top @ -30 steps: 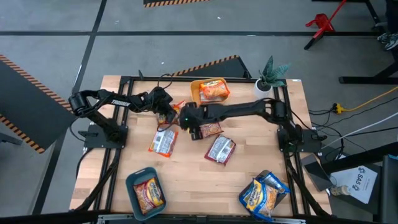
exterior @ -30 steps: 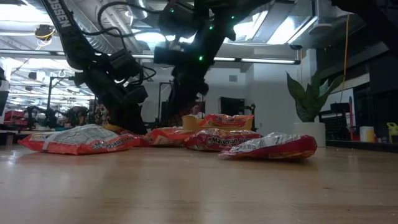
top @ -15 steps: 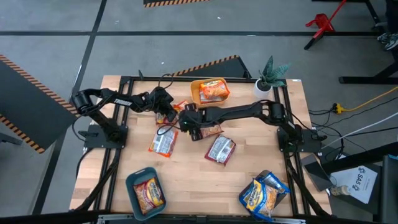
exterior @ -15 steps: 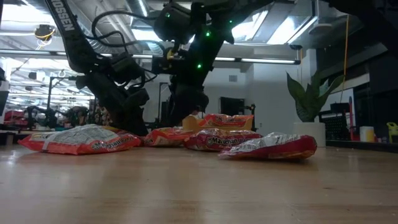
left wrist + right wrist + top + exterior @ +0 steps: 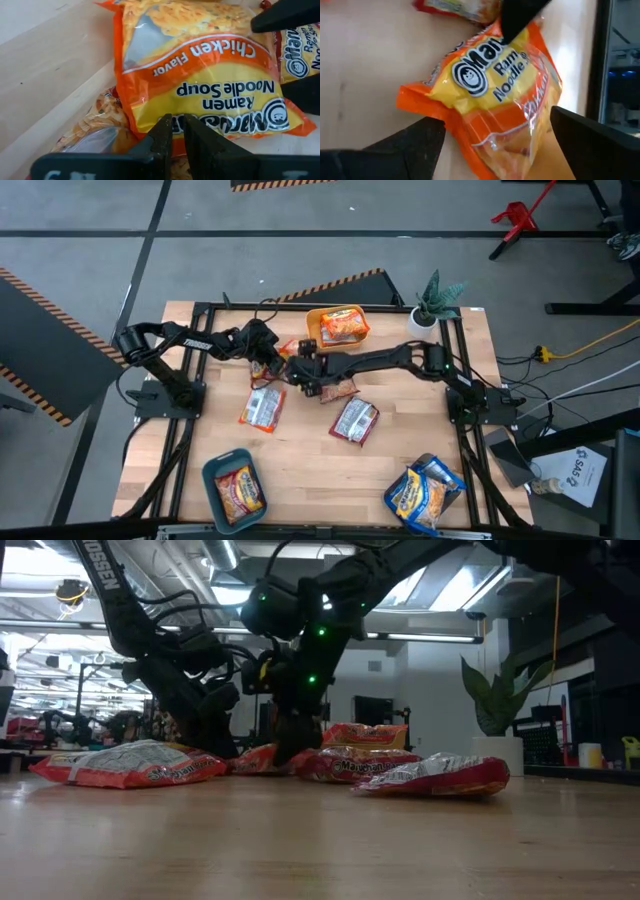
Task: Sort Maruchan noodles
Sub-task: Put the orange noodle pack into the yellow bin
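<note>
An orange-yellow chicken-flavour noodle packet (image 5: 200, 65) (image 5: 490, 100) lies at the far middle of the table (image 5: 284, 352), partly over a red-silver packet (image 5: 95, 132). My left gripper (image 5: 174, 125) (image 5: 270, 363) is shut on it. My right gripper (image 5: 497, 120) (image 5: 298, 370) is open, one finger on each side of the same packet's opposite end, not visibly touching it. Three more red-silver packets (image 5: 263, 408) (image 5: 355, 420) (image 5: 338, 387) lie flat on the table. My left gripper pinches the orange-yellow packet by its orange edge seam (image 5: 145, 125), beside the word "Ramen", between its two fingers. The fingers come from the table's left side, slanting down. The packet lies roughly flat in front of them, resting partly on the red-silver packet.
An orange bin (image 5: 318, 320) at the far edge holds an orange packet. A teal bin (image 5: 212, 475) near the front left holds a red one. A grey bin (image 5: 452, 480) at front right holds blue packets. A potted plant (image 5: 437, 300) stands at the far right corner.
My right gripper has moved slightly toward the table's far side and down, closing in on the orange-yellow packet until its open fingers straddle it. My left gripper has stayed by the packet.
</note>
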`<state>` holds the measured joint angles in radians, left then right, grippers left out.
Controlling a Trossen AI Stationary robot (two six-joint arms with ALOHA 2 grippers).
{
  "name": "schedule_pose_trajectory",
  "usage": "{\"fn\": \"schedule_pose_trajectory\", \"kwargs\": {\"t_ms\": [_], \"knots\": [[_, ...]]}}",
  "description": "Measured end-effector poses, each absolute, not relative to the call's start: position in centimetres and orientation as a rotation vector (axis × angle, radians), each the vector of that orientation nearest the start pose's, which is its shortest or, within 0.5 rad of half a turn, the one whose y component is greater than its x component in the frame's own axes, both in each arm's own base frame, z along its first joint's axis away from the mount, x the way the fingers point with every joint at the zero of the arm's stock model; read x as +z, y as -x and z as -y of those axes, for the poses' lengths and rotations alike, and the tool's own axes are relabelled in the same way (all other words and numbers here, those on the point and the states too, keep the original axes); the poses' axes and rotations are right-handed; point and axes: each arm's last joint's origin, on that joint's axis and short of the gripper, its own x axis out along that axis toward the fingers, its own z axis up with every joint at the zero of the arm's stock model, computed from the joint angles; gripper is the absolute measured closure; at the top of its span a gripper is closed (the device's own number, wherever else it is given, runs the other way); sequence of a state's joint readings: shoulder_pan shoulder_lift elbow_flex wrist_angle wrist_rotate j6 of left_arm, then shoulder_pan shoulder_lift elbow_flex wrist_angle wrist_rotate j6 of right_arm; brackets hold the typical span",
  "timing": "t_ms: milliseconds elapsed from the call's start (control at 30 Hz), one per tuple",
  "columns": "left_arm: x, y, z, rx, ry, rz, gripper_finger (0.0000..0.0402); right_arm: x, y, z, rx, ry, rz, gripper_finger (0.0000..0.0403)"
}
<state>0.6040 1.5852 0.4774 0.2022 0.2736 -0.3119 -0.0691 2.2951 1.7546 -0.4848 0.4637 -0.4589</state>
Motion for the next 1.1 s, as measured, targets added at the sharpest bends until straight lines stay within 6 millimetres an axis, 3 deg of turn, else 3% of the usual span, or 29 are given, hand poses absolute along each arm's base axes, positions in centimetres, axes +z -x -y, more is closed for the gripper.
{"fn": "schedule_pose_trajectory", "kwargs": {"t_ms": [333, 533, 633, 833, 967, 1100], "knots": [[10.0, -20.7, -13.3, 0.417, 0.678, -0.778, 0.0359, 12.9, -48.4, 5.5, -0.127, 0.583, -1.128, 0.0068], [10.0, -20.7, -13.2, 0.399, 0.684, -0.779, 0.0359, 12.4, -48.5, 5.2, -0.216, 0.639, -1.149, 0.0081], [10.0, -20.7, -13.2, 0.388, 0.687, -0.779, 0.0359, 12.2, -48.5, 5.3, -0.248, 0.657, -1.161, 0.0122], [10.3, -20.6, -12.8, 0.324, 0.727, -0.777, 0.0359, 12.0, -48.3, 4.8, -0.277, 0.71, -1.2, 0.024], [11.9, -20.2, -12.3, 0.306, 0.785, -0.754, 0.0359, 12.0, -48.4, 3.7, -0.287, 0.739, -1.197, 0.0296], [14.7, -19.8, -12.1, 0.31, 0.781, -0.677, 0.0359, 12.0, -48.5, 2.8, -0.278, 0.755, -1.189, 0.0334]]}}
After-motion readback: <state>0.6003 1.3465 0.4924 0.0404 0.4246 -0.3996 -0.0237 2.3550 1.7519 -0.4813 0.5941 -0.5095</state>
